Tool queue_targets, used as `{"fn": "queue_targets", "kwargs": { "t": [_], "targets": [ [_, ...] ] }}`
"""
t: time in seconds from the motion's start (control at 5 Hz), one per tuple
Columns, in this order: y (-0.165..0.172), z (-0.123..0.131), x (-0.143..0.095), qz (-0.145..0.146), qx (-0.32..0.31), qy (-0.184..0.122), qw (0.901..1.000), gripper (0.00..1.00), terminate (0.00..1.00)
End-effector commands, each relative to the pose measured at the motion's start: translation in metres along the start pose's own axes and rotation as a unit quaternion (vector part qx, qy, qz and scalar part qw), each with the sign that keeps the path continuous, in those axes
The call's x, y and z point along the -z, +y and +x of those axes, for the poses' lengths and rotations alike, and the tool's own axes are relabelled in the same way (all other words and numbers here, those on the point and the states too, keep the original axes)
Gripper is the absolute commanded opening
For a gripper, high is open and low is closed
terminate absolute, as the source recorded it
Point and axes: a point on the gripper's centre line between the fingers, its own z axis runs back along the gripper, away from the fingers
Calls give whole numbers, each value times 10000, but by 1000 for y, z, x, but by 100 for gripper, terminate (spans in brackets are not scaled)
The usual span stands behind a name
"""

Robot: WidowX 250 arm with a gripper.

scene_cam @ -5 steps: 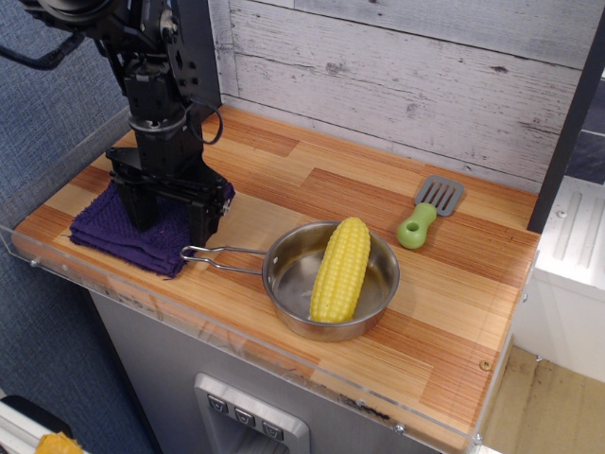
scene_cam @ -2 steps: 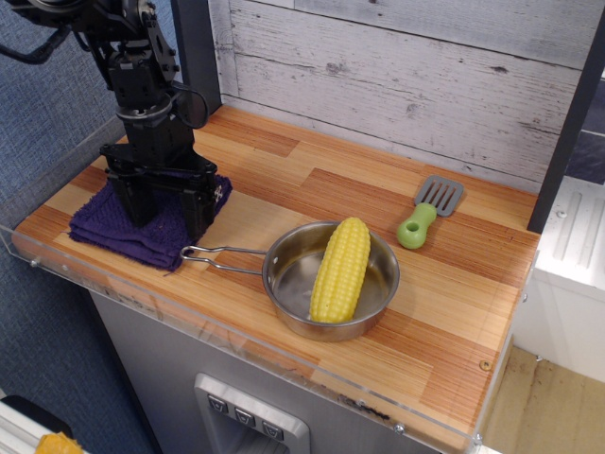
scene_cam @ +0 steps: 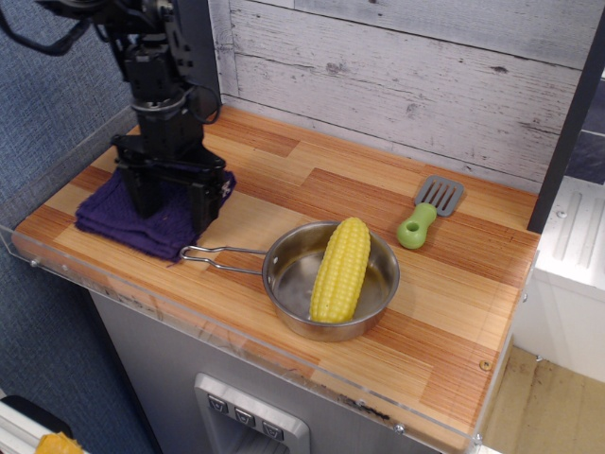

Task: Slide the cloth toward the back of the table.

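The dark purple cloth lies folded at the left end of the wood-plank table, a short way in from the front edge. My black gripper stands upright over the cloth's right half. Its jaws are spread apart and the fingertips press down onto the cloth, without closing on it. The arm hides the cloth's middle and back right part.
A steel pan holding a yellow corn cob sits at the front centre, its wire handle pointing at the cloth. A green-handled grey spatula lies at the right. A clear acrylic rim edges the front; the plank backboard stands behind.
The gripper has moved toward the back of the table with its fingertips on the cloth. The cloth has slid back with it, away from the front rim.
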Motion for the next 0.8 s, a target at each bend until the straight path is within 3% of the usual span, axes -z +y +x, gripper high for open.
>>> {"fn": "queue_targets", "kwargs": {
  "t": [0.0,0.6],
  "targets": [
    [-31,24,-3,-210,-5,-62,9998,100,0],
    [-5,45,-3,-492,-412,-72,9979,100,0]
  ]
}}
